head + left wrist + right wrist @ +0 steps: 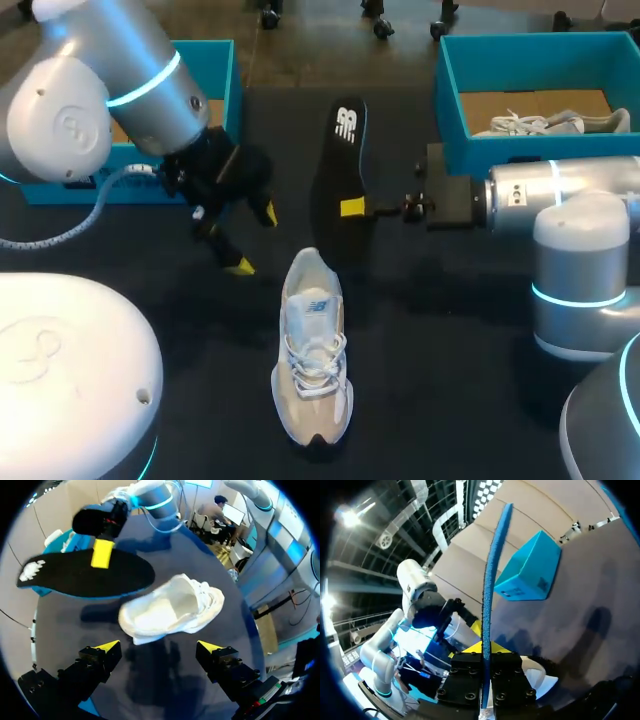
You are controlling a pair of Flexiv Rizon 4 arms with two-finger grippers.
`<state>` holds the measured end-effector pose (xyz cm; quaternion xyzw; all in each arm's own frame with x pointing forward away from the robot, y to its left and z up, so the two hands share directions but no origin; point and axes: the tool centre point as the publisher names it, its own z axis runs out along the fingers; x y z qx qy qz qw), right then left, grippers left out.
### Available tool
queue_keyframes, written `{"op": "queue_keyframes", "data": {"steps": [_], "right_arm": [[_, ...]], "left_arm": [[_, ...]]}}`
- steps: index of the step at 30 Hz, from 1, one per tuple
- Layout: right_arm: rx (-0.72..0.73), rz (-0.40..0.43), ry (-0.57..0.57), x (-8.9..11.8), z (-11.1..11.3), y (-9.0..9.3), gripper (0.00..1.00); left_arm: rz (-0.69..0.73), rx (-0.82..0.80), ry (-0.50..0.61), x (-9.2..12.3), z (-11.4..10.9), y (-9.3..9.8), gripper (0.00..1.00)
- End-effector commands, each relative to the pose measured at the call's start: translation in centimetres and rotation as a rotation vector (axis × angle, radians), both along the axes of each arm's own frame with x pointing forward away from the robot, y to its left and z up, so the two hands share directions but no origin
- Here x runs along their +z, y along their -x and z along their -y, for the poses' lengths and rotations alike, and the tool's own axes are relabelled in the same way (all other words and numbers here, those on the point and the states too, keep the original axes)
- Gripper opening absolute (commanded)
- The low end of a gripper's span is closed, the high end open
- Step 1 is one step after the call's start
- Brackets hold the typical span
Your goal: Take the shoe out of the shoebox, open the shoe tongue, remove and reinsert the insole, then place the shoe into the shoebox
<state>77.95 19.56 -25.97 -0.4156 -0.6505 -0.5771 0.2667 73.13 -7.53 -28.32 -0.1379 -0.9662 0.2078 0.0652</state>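
Observation:
A white and beige sneaker (313, 350) lies on the black table, toe toward the front edge. Its black insole (338, 180) is held above the table beyond the shoe, with my right gripper (352, 207) shut on its side edge. My left gripper (255, 240) hangs open just left of the insole and the shoe's heel, holding nothing. In the left wrist view the shoe (170, 610) lies ahead of the open left gripper (159, 647), and the insole (85, 572) floats beyond it. In the right wrist view the insole (492, 580) stands edge-on between the right gripper's (486, 652) fingers.
A blue shoebox (500, 150) stands at the back right with another pale shoe (550, 122) inside. A second blue box (225, 70) sits at the back left, partly behind my left arm. It also shows in the right wrist view as the blue box (530, 570).

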Motion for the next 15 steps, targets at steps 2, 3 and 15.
{"op": "queue_keyframes", "data": {"steps": [2,3,15], "right_arm": [[-0.004,-0.011,0.037,0.4,-0.7,0.1,0.0],[-0.004,-0.011,0.037,0.4,-0.7,0.1,0.0],[-0.001,0.024,0.02,-0.1,-1.6,0.0,0.0]], "left_arm": [[-0.003,-0.003,-0.009,0.1,0.3,-0.3,1.0],[-0.003,-0.003,-0.009,0.1,0.3,-0.3,1.0],[0.042,0.007,-0.013,-2.2,0.4,0.0,1.0]]}}
